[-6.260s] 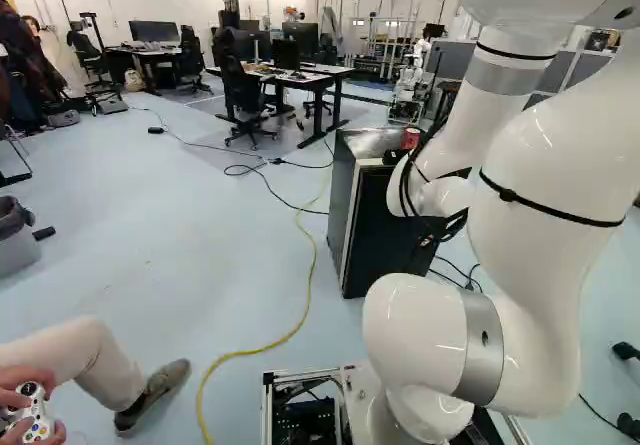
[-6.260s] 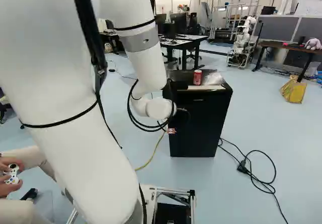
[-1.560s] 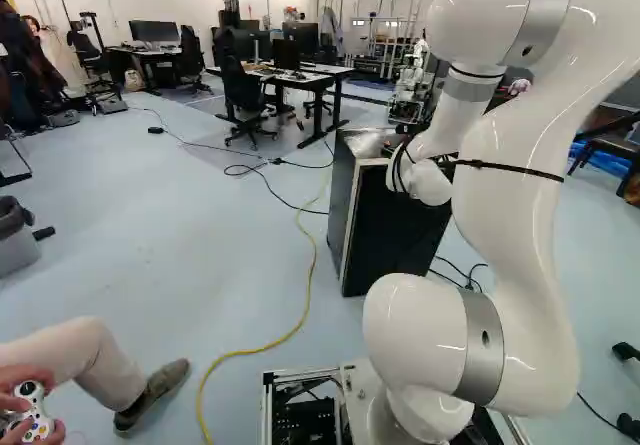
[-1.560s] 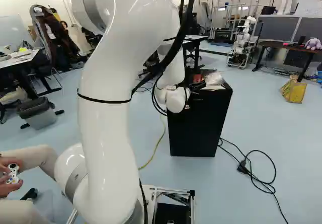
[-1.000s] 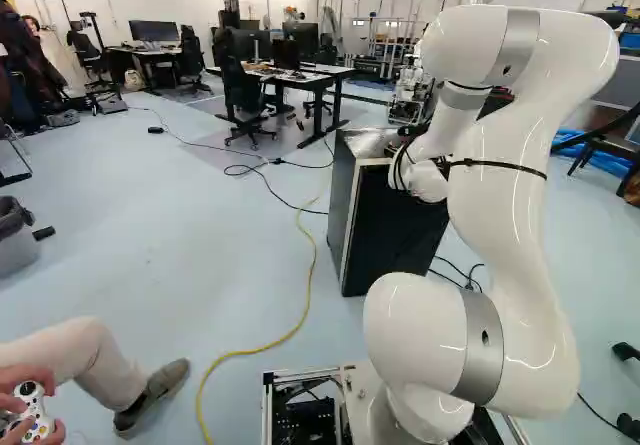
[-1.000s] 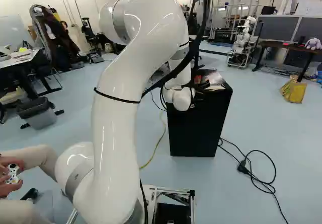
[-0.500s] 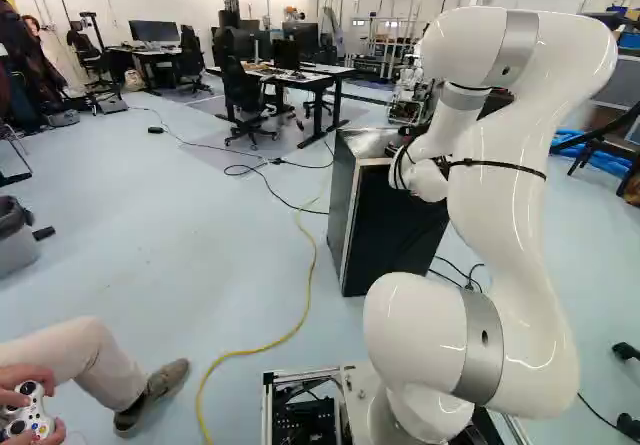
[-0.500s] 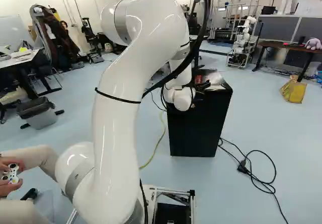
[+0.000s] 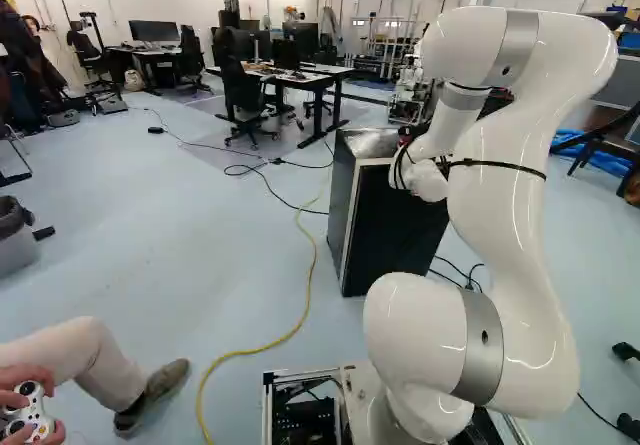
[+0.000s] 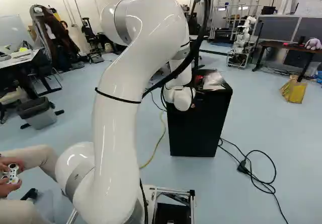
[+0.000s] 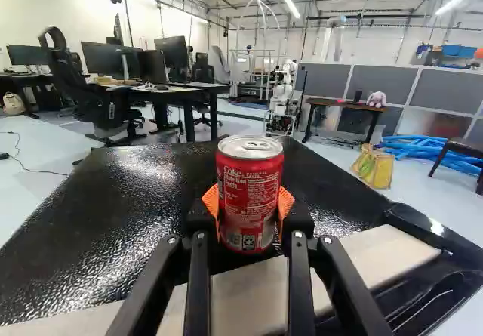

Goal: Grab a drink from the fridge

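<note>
Gripper closure on drink. Just brought in from wider spread, with no visible shift of arm (image 10: 121,113). Now pinching red can (image 11: 251,171) from both sides, between orange pads (image 11: 286,202) of black gripper (image 11: 248,204). Apparently resting upright on fridge top (image 11: 113,181), near edge facing arm, beside pale strip (image 11: 377,257). Seemingly secured; judged ready for straight lift.

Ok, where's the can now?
In the wrist view, the can is between the pads of the end effector, just beyond the white strip on the fridge.

Glossy white arm, black cables.
</note>
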Controlling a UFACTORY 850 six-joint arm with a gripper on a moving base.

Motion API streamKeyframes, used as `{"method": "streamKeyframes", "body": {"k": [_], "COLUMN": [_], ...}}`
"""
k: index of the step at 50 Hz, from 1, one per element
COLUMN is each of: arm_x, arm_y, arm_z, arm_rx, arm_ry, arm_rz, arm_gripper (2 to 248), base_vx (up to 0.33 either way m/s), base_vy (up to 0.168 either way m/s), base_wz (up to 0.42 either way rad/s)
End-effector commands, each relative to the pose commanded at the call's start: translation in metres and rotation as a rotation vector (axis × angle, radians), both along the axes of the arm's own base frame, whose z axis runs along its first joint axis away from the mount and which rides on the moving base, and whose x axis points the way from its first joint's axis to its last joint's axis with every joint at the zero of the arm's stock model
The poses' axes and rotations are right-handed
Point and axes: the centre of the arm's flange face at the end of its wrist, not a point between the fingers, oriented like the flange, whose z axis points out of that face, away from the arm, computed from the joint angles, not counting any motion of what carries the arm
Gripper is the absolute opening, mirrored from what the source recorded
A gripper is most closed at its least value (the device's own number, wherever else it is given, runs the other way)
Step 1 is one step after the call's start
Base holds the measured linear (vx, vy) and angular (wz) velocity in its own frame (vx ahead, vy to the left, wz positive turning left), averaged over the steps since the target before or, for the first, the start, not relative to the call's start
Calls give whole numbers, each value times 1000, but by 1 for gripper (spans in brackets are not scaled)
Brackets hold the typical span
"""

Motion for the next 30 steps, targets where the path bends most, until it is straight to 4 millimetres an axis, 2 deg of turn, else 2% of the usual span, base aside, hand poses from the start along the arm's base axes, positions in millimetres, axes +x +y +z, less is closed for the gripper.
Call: {"method": "streamKeyframes", "body": {"k": [30], "arm_x": [0], "arm_y": [0], "arm_z": [30], "arm_rx": [-22], "arm_ry": [-43], "arm_rz": [0], "arm_gripper": [94], "base_vx": [0], "base_vy": [0], "base_wz": [0]}}
